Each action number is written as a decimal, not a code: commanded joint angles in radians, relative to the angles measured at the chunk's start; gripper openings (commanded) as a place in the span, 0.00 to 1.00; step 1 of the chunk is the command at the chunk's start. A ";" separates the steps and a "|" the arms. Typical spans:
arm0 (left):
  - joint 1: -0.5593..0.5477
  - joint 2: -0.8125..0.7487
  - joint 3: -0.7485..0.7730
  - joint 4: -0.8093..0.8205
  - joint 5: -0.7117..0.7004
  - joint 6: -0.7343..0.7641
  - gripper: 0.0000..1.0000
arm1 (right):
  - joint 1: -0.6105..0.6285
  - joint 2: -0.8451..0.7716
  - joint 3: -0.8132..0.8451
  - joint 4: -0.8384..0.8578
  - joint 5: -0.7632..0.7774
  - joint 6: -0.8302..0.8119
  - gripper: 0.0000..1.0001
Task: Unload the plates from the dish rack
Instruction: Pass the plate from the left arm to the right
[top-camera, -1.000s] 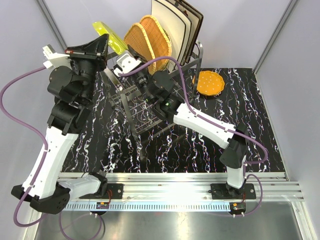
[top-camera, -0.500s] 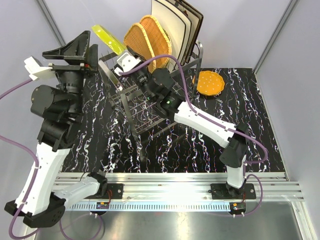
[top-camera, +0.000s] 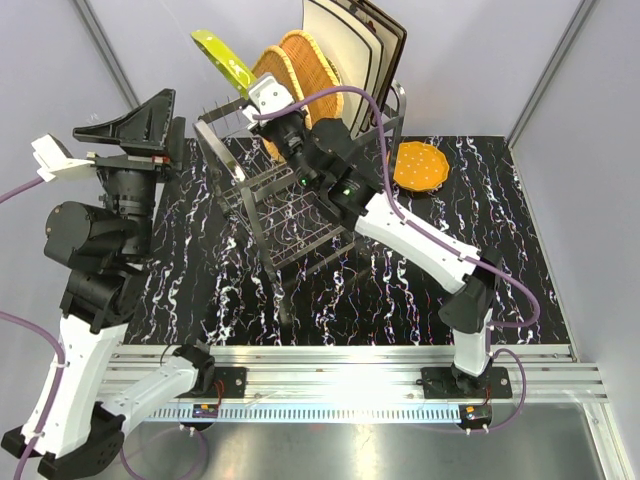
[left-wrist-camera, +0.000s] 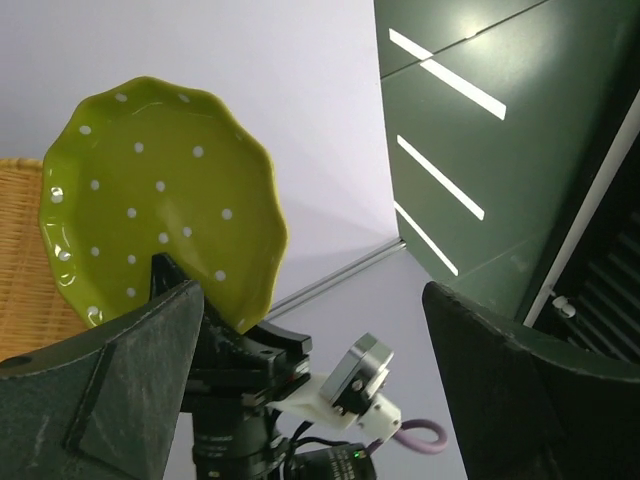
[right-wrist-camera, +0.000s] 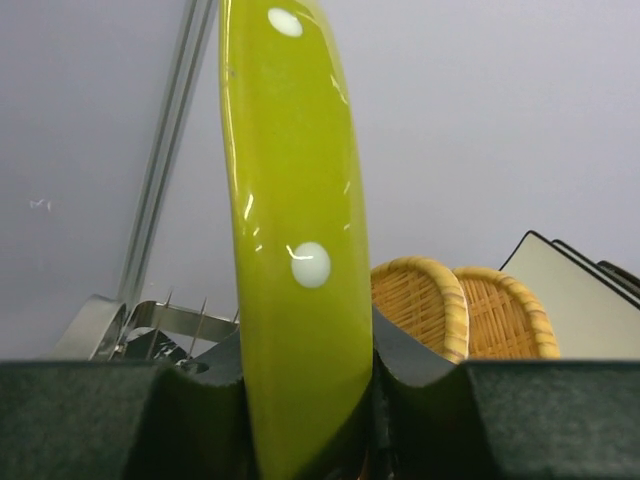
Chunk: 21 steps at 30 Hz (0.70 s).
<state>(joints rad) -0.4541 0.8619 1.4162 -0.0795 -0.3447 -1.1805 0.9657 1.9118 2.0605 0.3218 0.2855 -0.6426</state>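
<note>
Left gripper has just opened wide and pulled clear of the green dotted plate, now clamped at its lower edge by the right gripper and held upright above the rack, so handover looks done, rack placement next

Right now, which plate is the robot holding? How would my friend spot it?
Find the big wire dish rack mid-table. Above its far left corner, the right claw holds the green plate on edge. It's the only green one, white-dotted, beside two tan wicker plates.
</note>
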 joint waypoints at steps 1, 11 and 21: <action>0.000 -0.014 -0.014 -0.006 0.052 0.117 0.95 | -0.013 -0.109 0.107 0.076 -0.019 0.109 0.00; -0.001 -0.073 -0.115 0.014 0.139 0.312 0.99 | -0.030 -0.184 0.167 -0.067 -0.042 0.248 0.00; -0.001 -0.138 -0.204 0.035 0.142 0.449 0.99 | -0.081 -0.289 0.185 -0.185 -0.069 0.323 0.00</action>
<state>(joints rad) -0.4545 0.7483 1.2297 -0.1093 -0.2234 -0.8127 0.9127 1.7496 2.1677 0.0097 0.2432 -0.3614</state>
